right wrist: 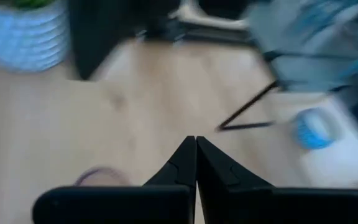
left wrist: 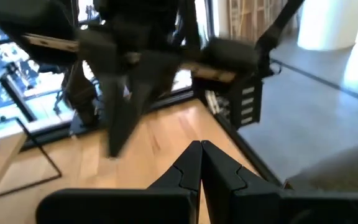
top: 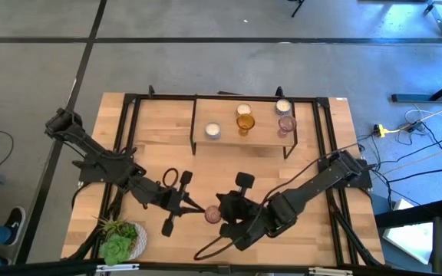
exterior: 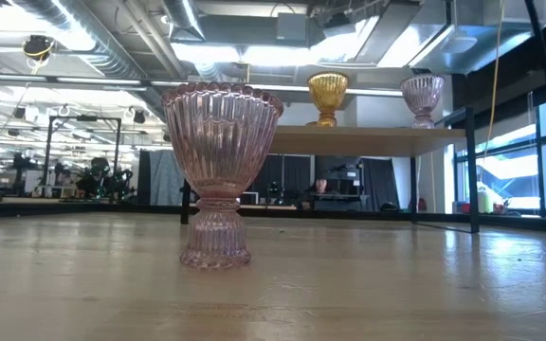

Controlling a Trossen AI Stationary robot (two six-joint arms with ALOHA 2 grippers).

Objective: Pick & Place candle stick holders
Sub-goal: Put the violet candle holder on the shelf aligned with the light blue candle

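Looking down on a wooden table (top: 167,130) with a low raised shelf (top: 263,138) at its far side. Seeing one pinkish-purple holder (top: 212,214) standing upright on the bare tabletop near the front edge, between the two grippers and apart from the shelf; filling the low view (exterior: 218,180) as a ribbed glass cup on a narrow foot, nothing touching it there.

Reaching in from the left with the left gripper (top: 198,207), tips held well above that holder's height, fingers (left wrist: 188,165) pressed flat together and gripping nothing. Reaching in from the right with the right gripper (top: 225,226), also high over the table, fingers (right wrist: 185,162) likewise pressed together with nothing between them. Possibly catching the holder's rim as a faint pinkish arc low in the blurred right wrist view, though not telling for sure.

Finding the other five up on the shelf: a whitish-cream holder (top: 212,130) toward its left end, the amber holder (top: 244,121) near the middle with a second whitish-cream holder (top: 243,110) just behind it, and at the right end a third whitish-cream holder (top: 283,106) with a second pinkish-purple holder (top: 286,124) just in front of it.

Noting a leafy plant (top: 117,239) in a white pot (top: 138,241) at the table's front left corner, well apart from the cups.
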